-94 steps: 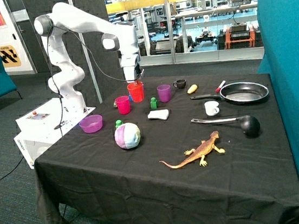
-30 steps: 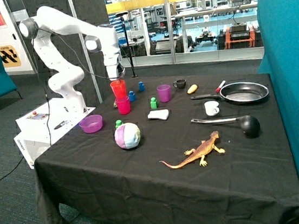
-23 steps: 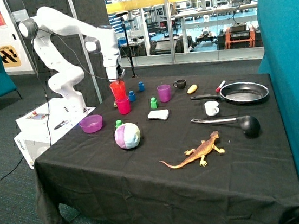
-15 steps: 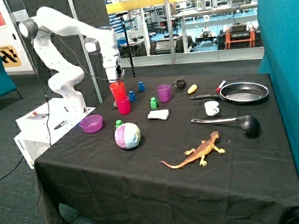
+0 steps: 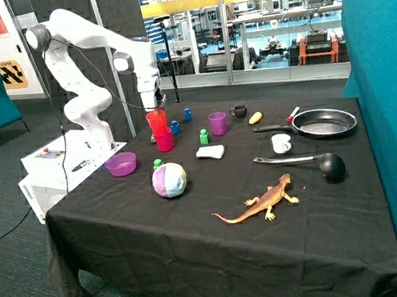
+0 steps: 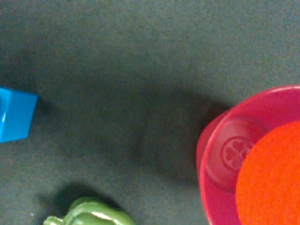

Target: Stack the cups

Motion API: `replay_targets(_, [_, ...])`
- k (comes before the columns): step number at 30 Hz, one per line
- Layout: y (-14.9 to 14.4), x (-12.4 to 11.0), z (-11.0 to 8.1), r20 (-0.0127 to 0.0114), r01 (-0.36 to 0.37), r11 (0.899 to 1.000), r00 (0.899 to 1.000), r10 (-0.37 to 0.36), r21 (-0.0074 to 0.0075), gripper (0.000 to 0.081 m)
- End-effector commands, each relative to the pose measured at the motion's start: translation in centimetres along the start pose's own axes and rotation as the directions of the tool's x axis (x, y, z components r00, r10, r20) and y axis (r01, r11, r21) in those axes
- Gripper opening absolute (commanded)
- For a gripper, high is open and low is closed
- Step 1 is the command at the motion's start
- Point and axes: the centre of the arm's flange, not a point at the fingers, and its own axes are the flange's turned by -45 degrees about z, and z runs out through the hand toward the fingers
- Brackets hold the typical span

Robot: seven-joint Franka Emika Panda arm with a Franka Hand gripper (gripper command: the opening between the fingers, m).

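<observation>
My gripper (image 5: 154, 108) is shut on the rim of the red cup (image 5: 157, 120) and holds it upright over the magenta-pink cup (image 5: 164, 140), which stands on the black cloth. The red cup's base is at the pink cup's mouth. In the wrist view the red cup's underside (image 6: 272, 180) covers part of the pink cup's inside (image 6: 224, 157); the fingers are out of that picture. The translucent purple cup (image 5: 218, 123) stands alone further along the table, toward the pan.
Blue blocks (image 5: 175, 127) and a green one (image 5: 204, 137) stand close to the cups, beside a white cloth (image 5: 211, 152). Also there: purple bowl (image 5: 121, 164), pastel ball (image 5: 169, 179), toy lizard (image 5: 259, 202), ladle (image 5: 331, 165), pan (image 5: 324, 123), white mug (image 5: 281, 143), black mug (image 5: 239, 111).
The arm carried the red cup from its spot between the other two cups over to the pink cup. In the last second it has sunk slightly toward the pink cup's mouth.
</observation>
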Motion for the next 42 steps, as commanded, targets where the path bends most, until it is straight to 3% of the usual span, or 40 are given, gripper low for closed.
replay_targets(1, [-0.1, 0.2, 0.7, 0.0015, 0.004, 1.000, 1.000, -0.004, 0.0005, 0.0000])
replay_targets(37, [0.2, 0.5, 3.3, 0.0015, -0.005, 1.000, 1.000, 0.005, 0.0005, 0.0000])
replay_targets(42, [-0.1, 0.6, 3.3, 0.0015, 0.009, 1.000, 1.000, -0.009, 0.0005, 0.0083])
